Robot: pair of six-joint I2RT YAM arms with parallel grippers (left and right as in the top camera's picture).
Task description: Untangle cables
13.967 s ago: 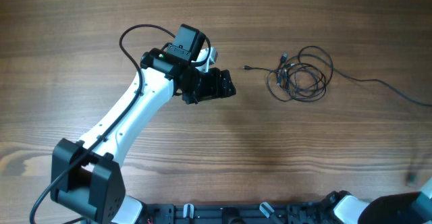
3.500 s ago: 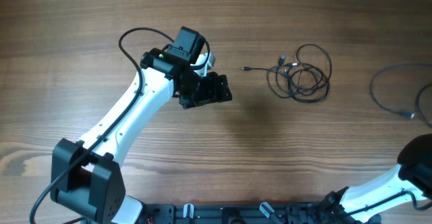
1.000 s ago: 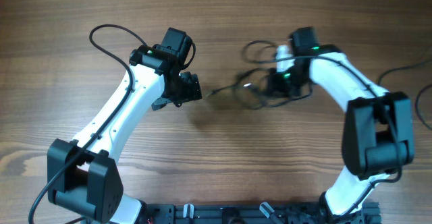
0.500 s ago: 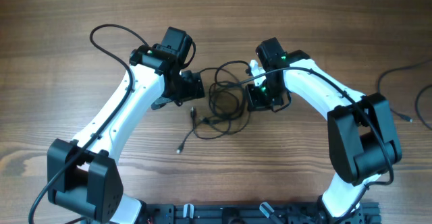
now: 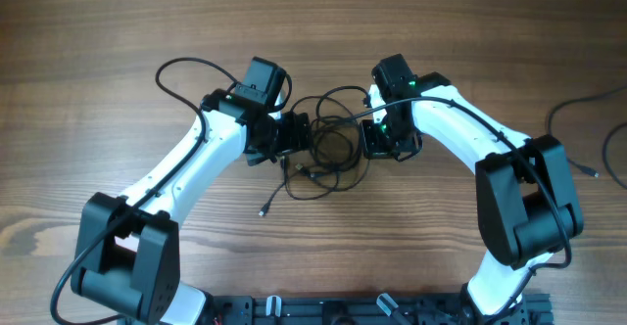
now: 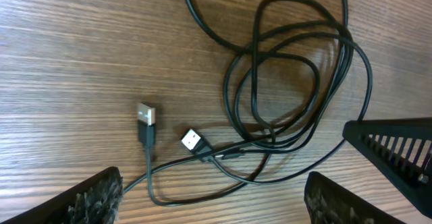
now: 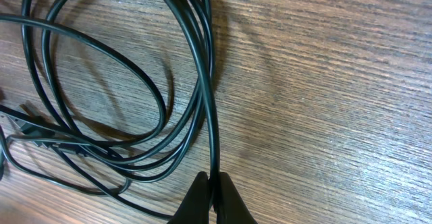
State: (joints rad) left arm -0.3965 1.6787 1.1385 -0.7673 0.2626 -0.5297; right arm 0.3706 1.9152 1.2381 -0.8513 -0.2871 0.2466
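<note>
The cables (image 5: 328, 151) lie as a loose tangle of thin black loops on the wooden table between my two arms. One strand trails to a plug end (image 5: 262, 211). My left gripper (image 5: 297, 137) is at the tangle's left edge, open. In the left wrist view its fingers (image 6: 94, 197) stand wide apart above the lowest loop of the cables (image 6: 297, 82), near two silvery plugs (image 6: 146, 114). My right gripper (image 5: 377, 145) is at the tangle's right side. In the right wrist view the right gripper (image 7: 213, 191) is shut on one cable strand (image 7: 209, 96).
Another thin black cord (image 5: 573, 119) with a plug end (image 5: 591, 171) lies at the table's right edge. The left arm's thicker black wire (image 5: 181, 70) loops above its wrist. The right gripper's ribbed finger (image 6: 398, 150) shows in the left wrist view.
Over the last second the right gripper dragged the tangle leftward to the middle and now holds still. The left gripper has moved right, up to the tangle's left edge.
</note>
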